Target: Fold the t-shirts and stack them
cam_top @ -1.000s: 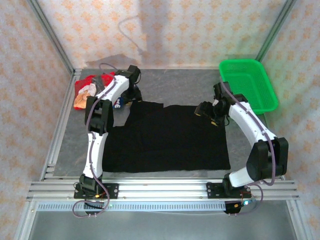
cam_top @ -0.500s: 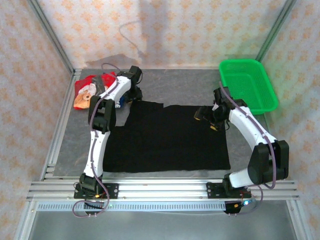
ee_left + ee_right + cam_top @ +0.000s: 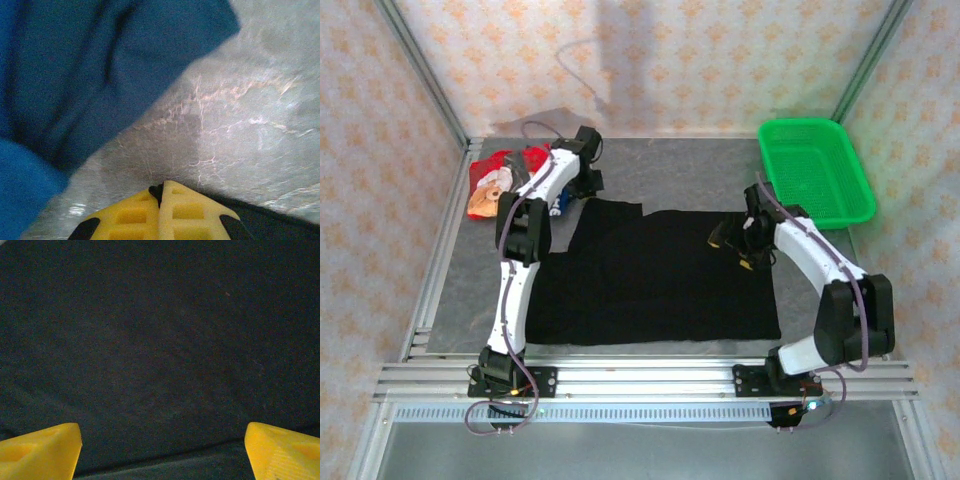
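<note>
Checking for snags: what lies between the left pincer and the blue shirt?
Bare grey table, in the left wrist view, separates the left pincer and the blue shirt.

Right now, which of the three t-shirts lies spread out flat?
The black t-shirt, spread flat in the middle; the red t-shirt and blue t-shirt sit bunched in the far-left corner.

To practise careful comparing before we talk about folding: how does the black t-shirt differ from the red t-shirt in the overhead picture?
The black t-shirt lies spread flat mid-table; the red t-shirt sits bunched at the far-left corner. The black one looks plain and covers far more area; the red one shows a pale printed patch. Both rest on the grey table.
</note>
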Motion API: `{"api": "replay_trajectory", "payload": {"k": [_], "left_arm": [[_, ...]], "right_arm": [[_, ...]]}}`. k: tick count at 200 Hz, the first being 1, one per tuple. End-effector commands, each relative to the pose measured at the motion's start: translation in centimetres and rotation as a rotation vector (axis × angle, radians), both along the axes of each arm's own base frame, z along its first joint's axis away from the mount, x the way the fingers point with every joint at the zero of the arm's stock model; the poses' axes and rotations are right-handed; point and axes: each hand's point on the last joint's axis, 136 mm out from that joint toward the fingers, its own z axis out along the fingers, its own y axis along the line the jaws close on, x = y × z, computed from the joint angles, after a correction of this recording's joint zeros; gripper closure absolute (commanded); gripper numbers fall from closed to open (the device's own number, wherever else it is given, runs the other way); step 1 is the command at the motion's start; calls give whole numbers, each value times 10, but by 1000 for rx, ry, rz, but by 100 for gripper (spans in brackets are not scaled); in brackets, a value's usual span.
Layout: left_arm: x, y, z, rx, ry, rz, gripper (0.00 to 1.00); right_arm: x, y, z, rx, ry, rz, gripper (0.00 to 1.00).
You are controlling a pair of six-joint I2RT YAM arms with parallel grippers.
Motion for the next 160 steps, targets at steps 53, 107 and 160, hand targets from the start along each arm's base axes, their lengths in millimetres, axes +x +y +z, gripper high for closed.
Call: {"api": "replay_trajectory", "payload": {"k": [53,107,160], "left_arm": [[34,34,92,146,-196,-100,100],[40,51,119,229,-257,-85,100],[47,47,180,180,-423,-64,100]], "right_arm": [[-26,-37,-71,-276,230,-111,17],[-22,-46,-69,-331,211,-145,17],[24,-45,-9,-233,3,-171,14]]}}
